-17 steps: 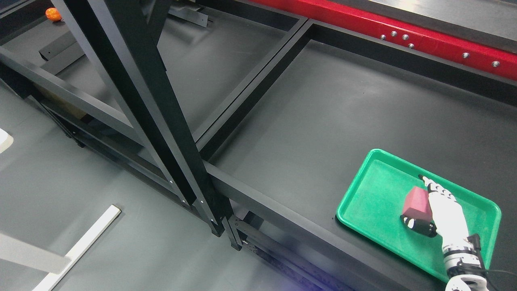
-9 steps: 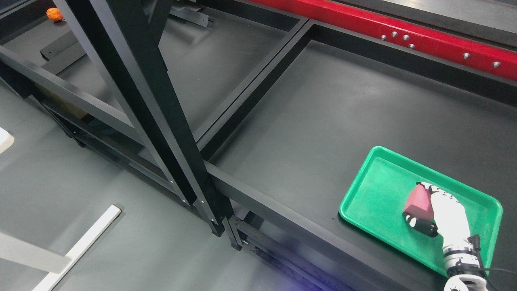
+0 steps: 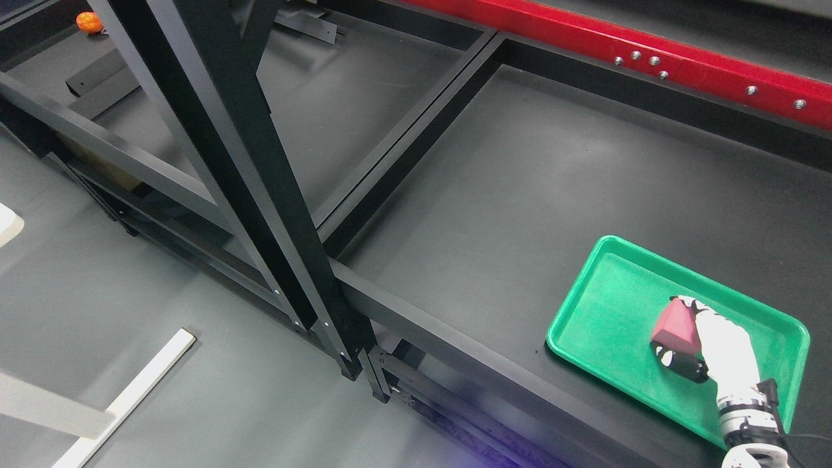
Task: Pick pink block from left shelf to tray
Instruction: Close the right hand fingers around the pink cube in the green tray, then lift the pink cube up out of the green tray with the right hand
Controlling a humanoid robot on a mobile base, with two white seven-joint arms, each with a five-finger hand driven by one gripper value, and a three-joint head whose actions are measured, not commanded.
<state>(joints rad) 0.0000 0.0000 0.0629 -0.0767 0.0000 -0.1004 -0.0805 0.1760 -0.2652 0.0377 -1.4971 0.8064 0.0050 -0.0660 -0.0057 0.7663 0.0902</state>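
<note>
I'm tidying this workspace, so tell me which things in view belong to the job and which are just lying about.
Belongs to the job:
- pink cube-shaped block
- green rectangular plastic tray
- white right hand, holding the block over the tray

Just lying about:
- small orange ball, far upper left
- white flat board on the floor

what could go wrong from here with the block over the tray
1. The right hand grips the pink block tilted on the green tray; once released it may tip or roll.
2. The fingers wrap the block closely, so opening could drag it.
</note>
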